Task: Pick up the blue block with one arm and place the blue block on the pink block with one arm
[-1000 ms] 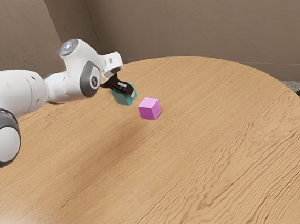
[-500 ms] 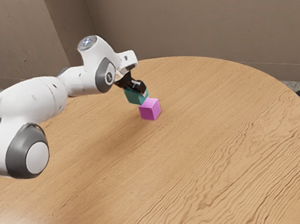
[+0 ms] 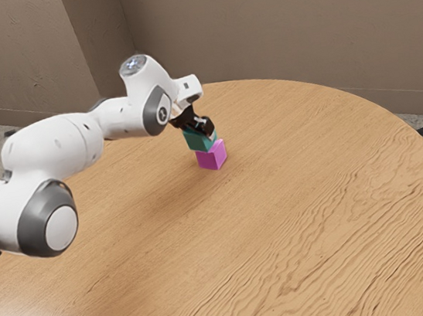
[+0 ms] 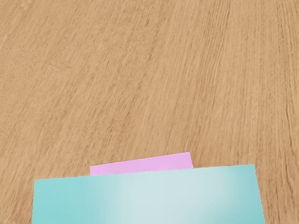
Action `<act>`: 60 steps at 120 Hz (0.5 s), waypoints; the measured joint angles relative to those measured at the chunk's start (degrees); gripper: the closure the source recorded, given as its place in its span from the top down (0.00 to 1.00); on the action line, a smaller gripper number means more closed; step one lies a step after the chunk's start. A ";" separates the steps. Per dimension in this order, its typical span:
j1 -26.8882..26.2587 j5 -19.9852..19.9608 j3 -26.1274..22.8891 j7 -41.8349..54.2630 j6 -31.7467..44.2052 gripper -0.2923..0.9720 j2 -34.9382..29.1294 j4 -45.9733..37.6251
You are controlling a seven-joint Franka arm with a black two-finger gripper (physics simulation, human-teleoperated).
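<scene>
One arm (image 3: 76,137), elbow bent, holds blue block (image 3: 200,139) just above pink block (image 3: 213,156).

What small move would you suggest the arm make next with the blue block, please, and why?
Probably a slight lowering, then opening the fingers. The gripper is shut on the blue block, which hangs just over the pink block, roughly aligned with it; whether the two blocks touch yet is unclear.
</scene>
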 joint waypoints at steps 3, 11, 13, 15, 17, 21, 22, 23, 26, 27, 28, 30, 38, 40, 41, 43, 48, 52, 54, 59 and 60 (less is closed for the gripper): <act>0.00 -0.01 0.02 -0.11 0.01 0.52 0.20 0.30; 0.00 -0.05 0.04 -0.36 0.02 0.52 0.88 1.42; 0.00 -0.05 0.04 -0.42 0.03 0.52 1.04 1.66; -0.02 -0.06 0.04 -0.48 0.03 0.52 1.22 1.91; -0.04 -0.06 0.04 -0.54 0.04 0.52 1.41 2.17; -0.07 -0.07 0.04 -0.65 0.08 0.52 1.70 2.62; -0.07 -0.07 0.04 -0.68 0.10 0.52 1.80 2.71; -0.07 -0.07 0.04 -0.70 0.13 0.52 1.91 2.81; -0.08 -0.08 0.04 -0.78 0.20 0.52 2.18 2.98; -0.09 -0.08 0.04 -0.81 0.23 0.52 2.26 3.03; -0.11 -0.08 0.04 -0.83 0.25 0.52 2.33 3.08; -0.13 -0.08 0.04 -0.88 0.29 0.52 2.44 3.15; -0.20 -0.09 0.04 -1.06 0.54 0.52 2.82 3.28; -0.22 -0.10 0.04 -1.09 0.59 0.52 2.87 3.30; -0.23 -0.11 0.04 -1.09 0.61 0.53 2.89 3.30; -0.24 -0.16 0.04 -1.10 0.65 0.54 2.92 3.32; -0.25 -0.31 0.04 -1.07 0.76 0.58 2.97 3.34; -0.26 -0.42 0.04 -1.04 0.91 0.60 3.03 3.34; -0.26 -0.46 0.04 -1.03 0.97 0.62 3.04 3.35; -0.26 -0.53 0.03 -0.99 1.13 0.64 3.08 3.35; -0.26 -0.54 0.03 -0.98 1.16 0.65 3.10 3.35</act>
